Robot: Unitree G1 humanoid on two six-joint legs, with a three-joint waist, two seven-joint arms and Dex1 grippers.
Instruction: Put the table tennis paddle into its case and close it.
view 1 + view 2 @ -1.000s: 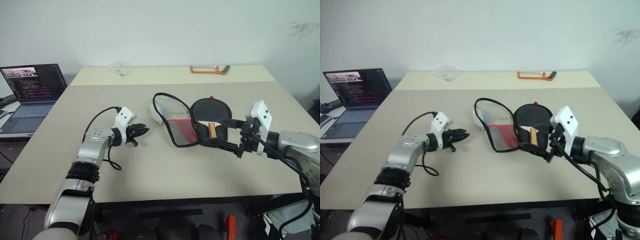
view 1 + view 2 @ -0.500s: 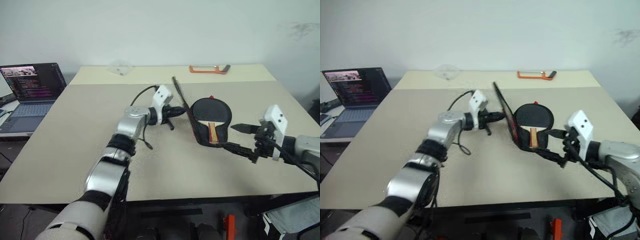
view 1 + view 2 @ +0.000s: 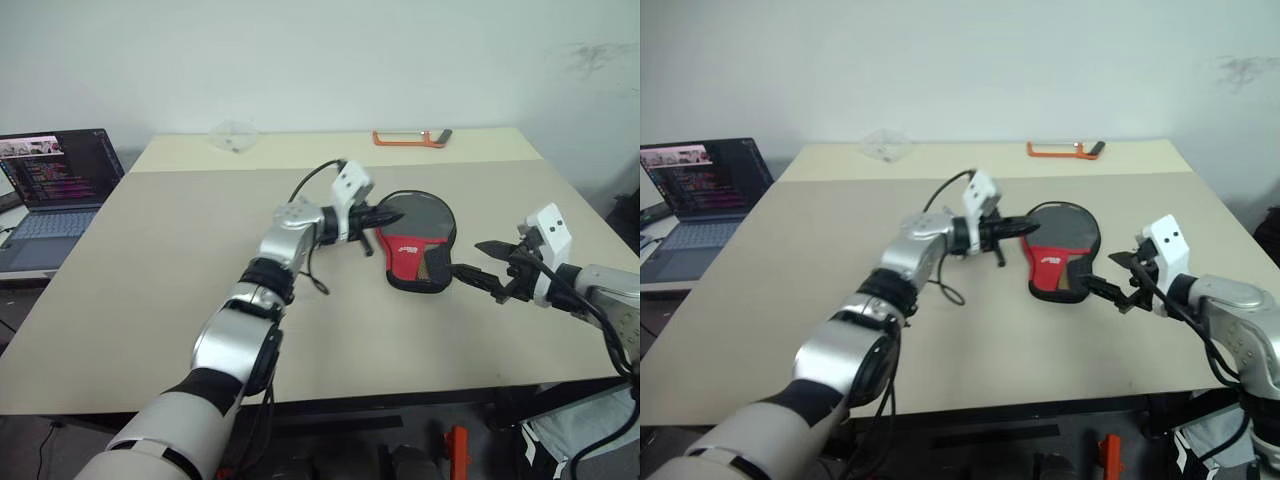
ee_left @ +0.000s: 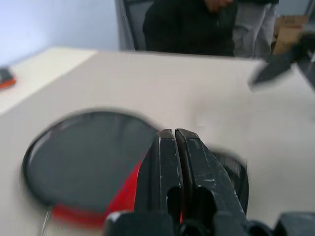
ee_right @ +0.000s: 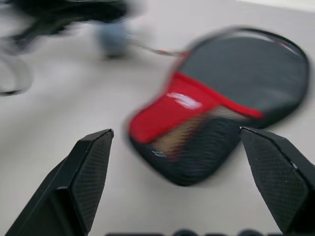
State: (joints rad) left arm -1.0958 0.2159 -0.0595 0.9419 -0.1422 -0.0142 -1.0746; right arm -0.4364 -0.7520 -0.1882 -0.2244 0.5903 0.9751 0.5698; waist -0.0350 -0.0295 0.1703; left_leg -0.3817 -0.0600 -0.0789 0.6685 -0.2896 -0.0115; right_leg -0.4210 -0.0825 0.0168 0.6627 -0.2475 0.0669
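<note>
The black case (image 3: 415,235) lies right of the table's centre with its flap folded down. Its red logo panel (image 5: 179,105) and mesh pocket face up. The table tennis paddle is inside it; only a bit of light wooden handle (image 5: 184,135) shows through the mesh. My left gripper (image 3: 393,214) is shut, pointing right, with its tip over the case's left edge and nothing visible between its fingers (image 4: 174,147). My right gripper (image 3: 470,258) stands open just right of the case, pointing at its mesh end without touching it.
An orange-framed tool (image 3: 410,138) and a clear plastic piece (image 3: 232,135) lie on the far strip of the table. An open laptop (image 3: 55,170) stands off the table's left side. A person in dark clothes (image 4: 192,24) is beyond the table's right side.
My left gripper swept right and up, carrying the case's flap from lying open, through upright, down over the paddle. My right gripper pulled back to the right, away from the handle.
</note>
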